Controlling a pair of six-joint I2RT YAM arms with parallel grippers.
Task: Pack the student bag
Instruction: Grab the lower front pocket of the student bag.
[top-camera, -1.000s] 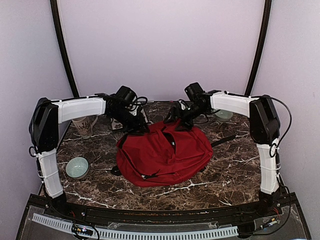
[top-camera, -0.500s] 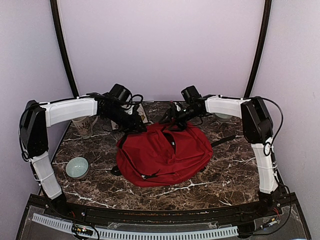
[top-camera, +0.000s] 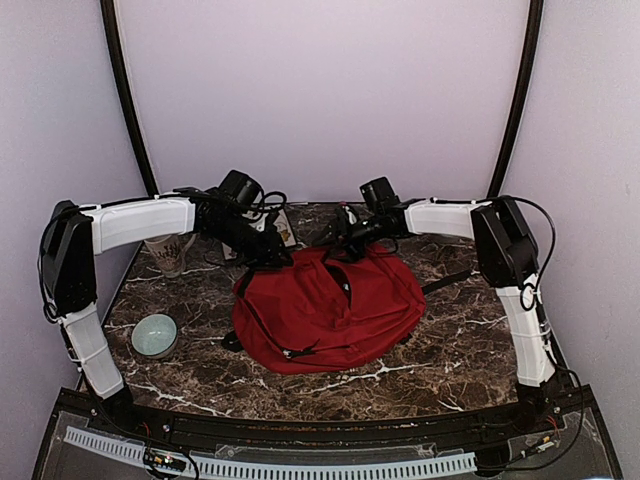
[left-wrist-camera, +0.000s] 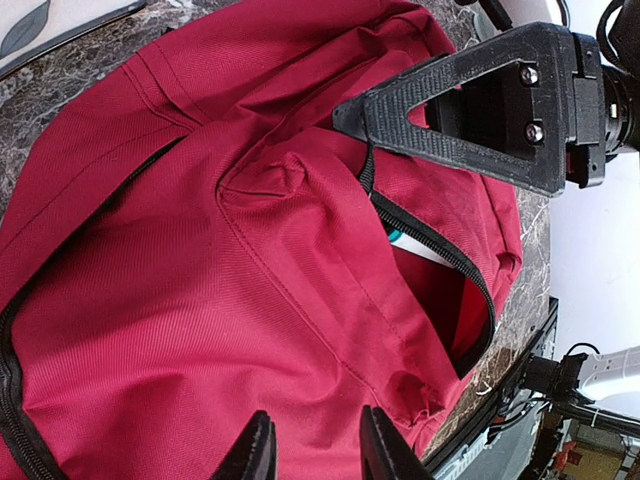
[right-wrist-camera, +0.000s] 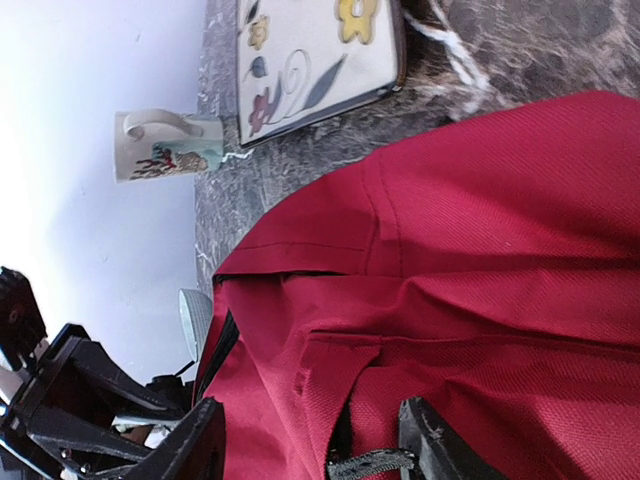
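**Red bag mid-table, both claws at its far end**

We see the marble table (top-camera: 450, 350) carrying the student bag (top-camera: 330, 310), which lies flat in the middle with its top toward the far edge and one zip opening gaping. Our left gripper (left-wrist-camera: 318, 455) sits at the bag's far-left side, fingers narrowly parted over red cloth; we cannot tell whether they pinch it. Our right gripper (right-wrist-camera: 315, 450) is at the bag's far end, jaws spread wide and clasping nothing, with a black zip pull (right-wrist-camera: 368, 465) between them. A flowered tray (right-wrist-camera: 310, 60) rests by the far edge, a mug (top-camera: 168, 252) stands toward the far-left corner, and a pale bowl (top-camera: 155, 335) sits by the left edge.
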